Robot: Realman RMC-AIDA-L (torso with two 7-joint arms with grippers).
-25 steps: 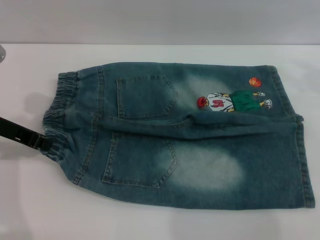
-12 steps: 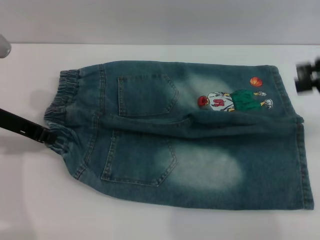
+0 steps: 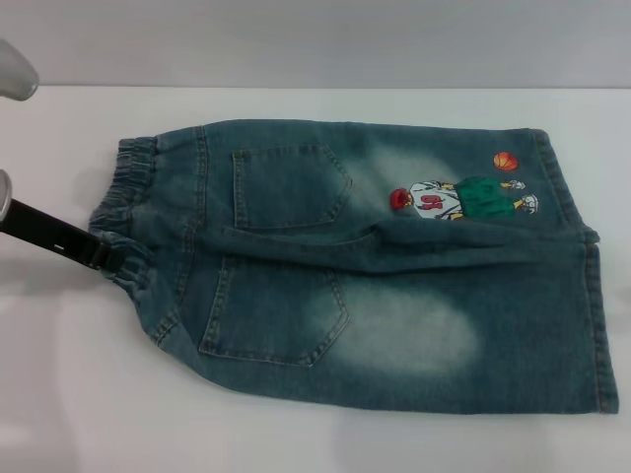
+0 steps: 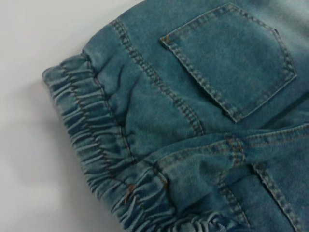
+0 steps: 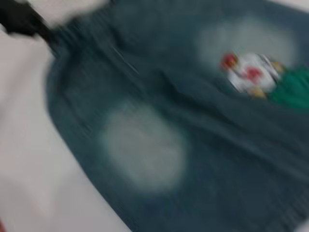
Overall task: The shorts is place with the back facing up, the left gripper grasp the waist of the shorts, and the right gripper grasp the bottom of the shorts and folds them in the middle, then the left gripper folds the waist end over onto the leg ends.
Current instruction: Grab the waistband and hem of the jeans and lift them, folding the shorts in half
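Observation:
The faded blue denim shorts (image 3: 375,266) lie flat, back pockets up, on the white table. The puckered elastic waist (image 3: 123,197) is at the left. The leg ends (image 3: 592,296) are at the right, and the far leg carries the cartoon print (image 3: 458,197). My left gripper (image 3: 99,253) reaches in from the left edge, its black tip against the near part of the waist, where the band bunches up. The left wrist view looks down close on the waist (image 4: 91,140) and one pocket. In the blurred right wrist view, the shorts (image 5: 145,145) and the left gripper (image 5: 24,19) show. My right gripper is out of view.
The white table (image 3: 59,394) stretches around the shorts on all sides, with a grey wall behind it. A silver part of the left arm (image 3: 15,74) shows at the upper left corner.
My left gripper has moved right and slightly away from me, shifting the near waist corner to the right with it. The right gripper, at the right edge half a second ago, has left the view.

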